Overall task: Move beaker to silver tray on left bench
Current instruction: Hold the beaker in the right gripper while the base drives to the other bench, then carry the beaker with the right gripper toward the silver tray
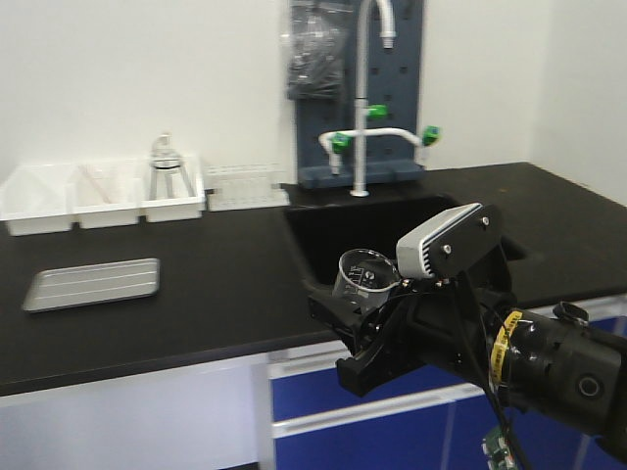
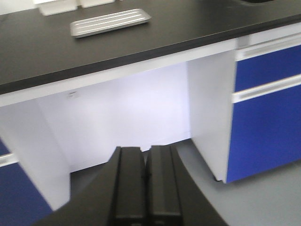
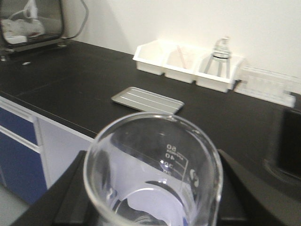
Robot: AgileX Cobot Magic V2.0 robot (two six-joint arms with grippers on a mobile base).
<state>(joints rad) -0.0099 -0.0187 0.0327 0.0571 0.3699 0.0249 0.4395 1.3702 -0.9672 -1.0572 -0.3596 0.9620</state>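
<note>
While right fingers [image 1: 333, 311] clasp the small clear glass beaker [image 1: 365, 274], the silvery metal tray [image 1: 93, 284] lies well apart.
Loose grip could drop it; left fingers [image 2: 129, 188] clenched, empty.

The beaker [image 3: 155, 174] is clear glass, printed with faint white graduation marks and numbers. Far off to the left, the silver tray [image 1: 93, 284] is dull silvery-grey, ribbed with parallel lines. The left bench [image 1: 216, 294] has a matte black top above bright blue cabinet fronts [image 1: 353, 446]. The far bins [image 1: 103, 196] are white. The tap [image 1: 361, 108] is white with green handles [image 1: 338, 142]. The right arm [image 1: 549, 362] is black with a yellow band and carries a grey camera housing [image 1: 441, 240].
</note>
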